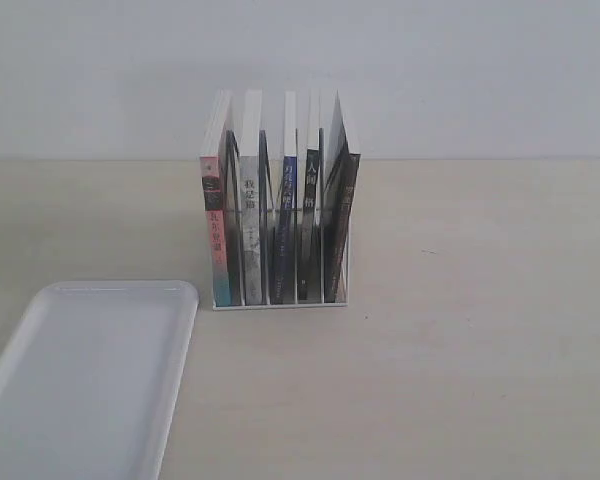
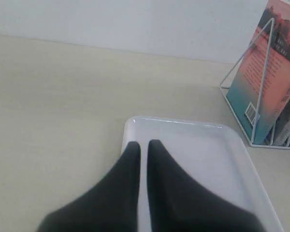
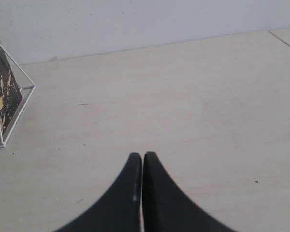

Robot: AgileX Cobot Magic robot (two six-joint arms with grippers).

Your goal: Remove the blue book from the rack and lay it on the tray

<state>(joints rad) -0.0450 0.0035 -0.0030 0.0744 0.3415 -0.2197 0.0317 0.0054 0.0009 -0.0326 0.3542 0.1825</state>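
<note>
The blue book (image 1: 286, 225) stands upright in the middle slot of the white wire rack (image 1: 280, 303), its dark blue spine with white characters facing the exterior view. The white tray (image 1: 80, 385) lies flat at the front left of the table. Neither arm shows in the exterior view. My left gripper (image 2: 143, 144) hovers shut over the tray's (image 2: 232, 159) near end, with nothing between its black fingers. My right gripper (image 3: 142, 155) hangs shut over bare table, to the right of the rack (image 3: 12, 104).
Several other books share the rack: a pink-and-teal one (image 1: 216, 230) at the left end, a grey-spined one (image 1: 250, 235), and black-spined ones (image 1: 311, 225) at the right. A pale wall runs behind the light wooden table (image 1: 460, 350).
</note>
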